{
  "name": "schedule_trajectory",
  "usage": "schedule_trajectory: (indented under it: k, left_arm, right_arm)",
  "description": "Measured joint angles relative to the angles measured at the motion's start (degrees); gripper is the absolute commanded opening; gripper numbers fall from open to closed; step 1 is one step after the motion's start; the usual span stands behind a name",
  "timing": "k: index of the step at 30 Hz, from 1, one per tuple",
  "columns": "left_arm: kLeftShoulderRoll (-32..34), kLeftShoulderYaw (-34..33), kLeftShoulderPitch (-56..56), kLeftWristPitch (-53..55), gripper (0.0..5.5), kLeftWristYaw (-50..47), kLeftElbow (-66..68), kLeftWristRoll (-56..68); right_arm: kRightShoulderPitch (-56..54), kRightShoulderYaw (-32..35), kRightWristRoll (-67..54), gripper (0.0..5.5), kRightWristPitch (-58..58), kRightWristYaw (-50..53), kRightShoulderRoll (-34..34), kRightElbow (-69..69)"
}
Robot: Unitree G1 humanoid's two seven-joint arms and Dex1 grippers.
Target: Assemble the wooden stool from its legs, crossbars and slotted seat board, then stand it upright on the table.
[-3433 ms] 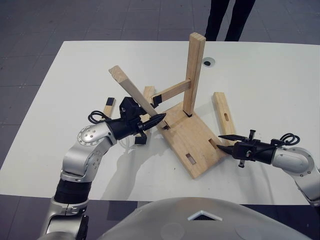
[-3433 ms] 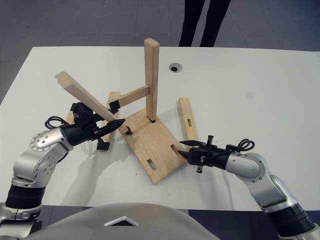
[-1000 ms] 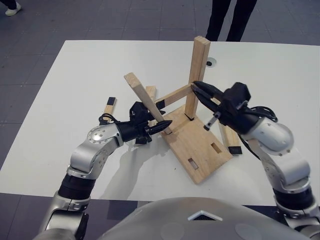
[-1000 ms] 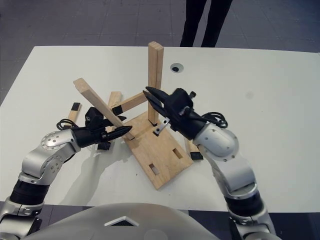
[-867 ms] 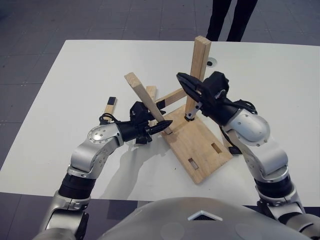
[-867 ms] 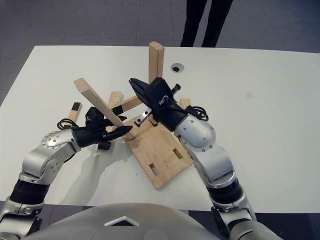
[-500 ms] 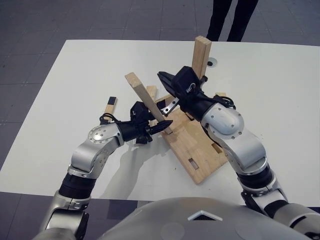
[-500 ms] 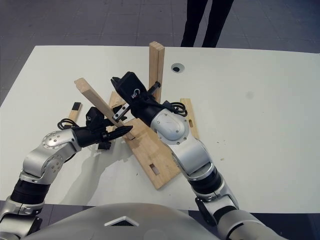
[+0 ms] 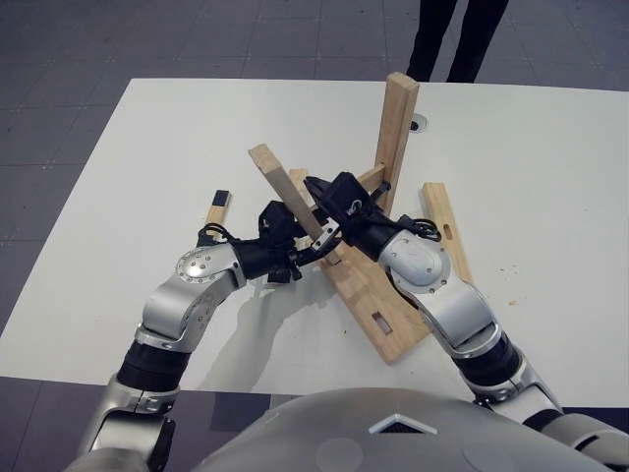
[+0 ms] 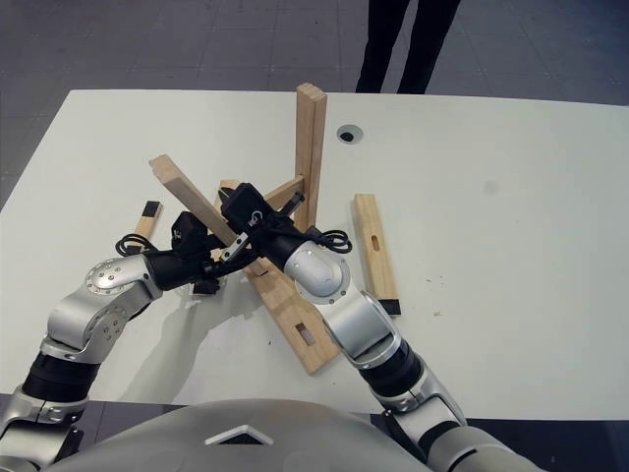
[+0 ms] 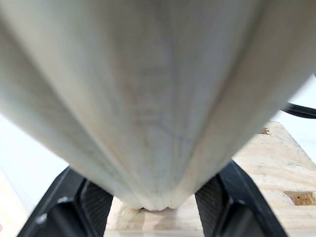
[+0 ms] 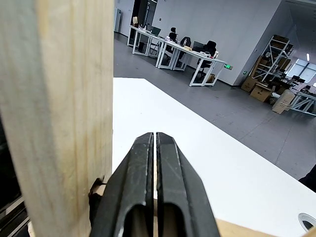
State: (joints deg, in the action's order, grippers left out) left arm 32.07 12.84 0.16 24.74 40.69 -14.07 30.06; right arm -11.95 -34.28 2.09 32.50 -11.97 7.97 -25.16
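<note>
The left fingers (image 11: 94, 210) are clamped on the lower part of the slanted leg (image 9: 283, 197), 1 black pad on each side of the wood. The right fingers (image 12: 144, 182) are pressed together with nothing between them, just beside this same leg, a little above the left arm's grip.

The slanted leg's long axis runs from the seat board (image 9: 385, 329) up and away toward the robot's left; its foot is at the board's far end and its top is well above the tabletop (image 9: 138, 138). The upright leg (image 9: 395, 128) stands vertical at the board's far end, and a crossbar (image 10: 285, 190) juts from its side toward the robot's left. The seat board lies with its long axis on a diagonal, far-left to near-right, with 2 open slots (image 9: 380, 320) toward its near end.

A loose leg (image 9: 442, 228) with a slot lies flat on the robot's right, just beside the board, long axis running away from the robot. A short bar (image 9: 214, 208) with a black end lies on the left, apart from the rest.

The tabletop is white and sits on a dark grey tiled floor; the right wrist view takes in an open office with desks and shelving. The board's near corner is close to the near edge. A broad stretch of white tabletop lies beyond the loose leg toward the right edge, and another beyond the short bar on the left.
</note>
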Motion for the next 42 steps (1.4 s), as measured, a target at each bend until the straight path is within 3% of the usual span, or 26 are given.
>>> schedule_trajectory:
  k: [8, 15, 21, 24, 29, 33, 42]
  left_arm:
    - [0.0, 0.3, -0.36, -0.02, 2.05, 0.12, 0.26, 0.0]
    - [-0.18, 1.22, -0.96, -0.08, 2.05, 0.2, 0.34, 0.0]
    - [-0.17, 1.34, -0.96, -0.21, 2.05, 0.17, 0.36, 0.0]
    - [-0.15, 1.43, -0.98, -0.31, 2.05, 0.17, 0.38, -0.01]
    - [-0.06, 1.7, -1.07, -0.42, 2.05, 0.36, 0.37, 0.03]
    - [0.0, 1.73, -1.11, -0.41, 2.05, 0.51, 0.4, 0.03]
    - [0.38, 1.01, -1.43, -0.4, 2.05, 2.25, 1.03, 0.11]
  right_arm:
    - [2.94, 1.63, -1.25, 0.1, -2.04, -0.52, -0.16, -1.18]
    - [6.21, 11.62, -9.81, 0.1, -12.51, -0.91, -5.45, -9.09]
    - [6.59, 16.74, -12.72, 0.1, -13.61, -1.37, -4.87, -13.19]
    - [10.43, 21.67, -14.76, 0.1, -12.29, -4.44, 0.9, -17.83]
    - [26.62, 35.79, -19.43, 0.1, -9.81, -24.09, 24.08, -16.27]
    - [35.71, 40.99, -17.84, 0.1, -14.17, -35.98, 35.69, -7.88]
    - [25.1, 29.97, -8.46, 0.1, -14.76, -34.36, 34.91, 4.79]
